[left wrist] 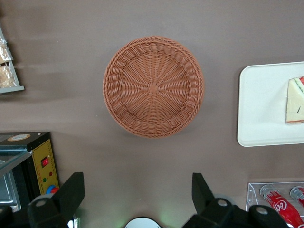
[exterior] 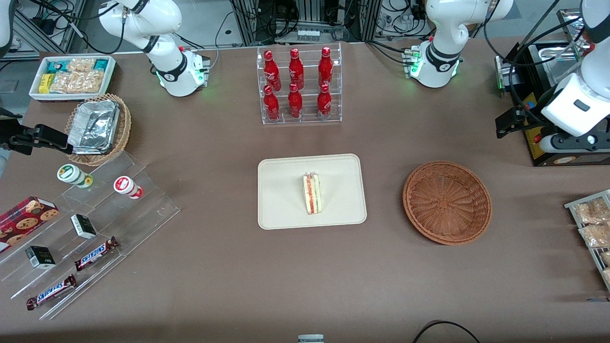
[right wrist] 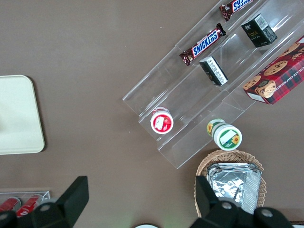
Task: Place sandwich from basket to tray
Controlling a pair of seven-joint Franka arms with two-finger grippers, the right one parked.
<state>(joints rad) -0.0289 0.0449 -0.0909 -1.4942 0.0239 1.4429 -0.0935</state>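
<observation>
Sandwich [exterior: 312,193] on tray [exterior: 286,209], basket [exterior: 447,202] beside it, claw [left wrist: 137,190] wide open, empty, raised to one side of the basket

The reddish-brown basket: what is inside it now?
Nothing: the basket shows only bare weave. The sandwich stands on the tray. The gripper is open, raised toward the working arm's end of the table. The table under the basket is covered.

I see a brown table [exterior: 224,267] carrying the tray [exterior: 286,209], the basket [exterior: 447,202] off to one side of my left gripper [left wrist: 137,194], whose jaws stand wide apart, a bottle rack [exterior: 300,85], and what look like snack packets [exterior: 593,224] at its edge.
</observation>
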